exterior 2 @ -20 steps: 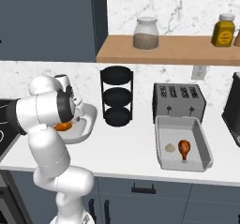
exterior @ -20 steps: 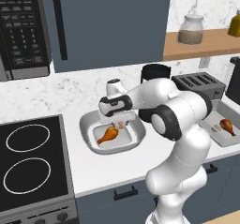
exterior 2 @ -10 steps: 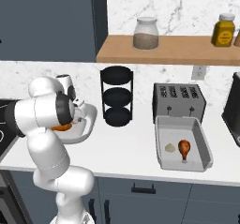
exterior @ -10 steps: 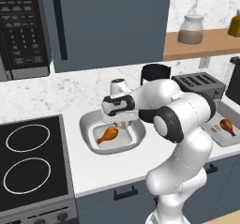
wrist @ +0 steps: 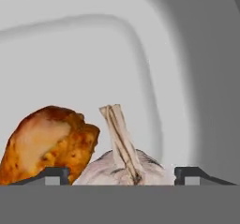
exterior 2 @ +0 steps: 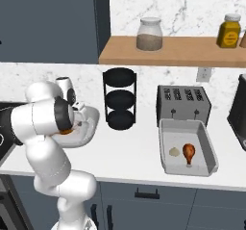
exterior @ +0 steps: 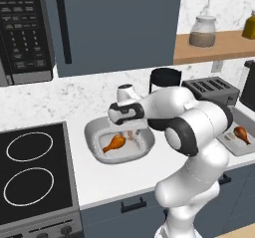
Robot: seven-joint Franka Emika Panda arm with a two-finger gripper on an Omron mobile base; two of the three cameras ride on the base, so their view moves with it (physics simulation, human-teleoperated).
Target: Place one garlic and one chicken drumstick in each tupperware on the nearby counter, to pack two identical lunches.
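Our claw (wrist: 119, 175) low over oval tupperware (exterior: 95, 131) on tabletop (exterior: 114, 175). Fingertips (wrist: 55, 174) spread apart either side of garlic (wrist: 123, 164); contact unclear. Garlic lies in dish touching drumstick (wrist: 47, 143), stem toward camera. Second drumstick (exterior 2: 189, 152) and second garlic (exterior 2: 174, 152) side by side in rectangular tupperware (exterior 2: 205, 130), just in front of toaster (exterior 2: 185, 104).

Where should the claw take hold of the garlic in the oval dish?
Grip the garlic across its round bulb, coming straight down from above. Its stem points up toward the hand, and the drumstick crowds one side, so the fingers should straddle the bulb, not the thin stem.
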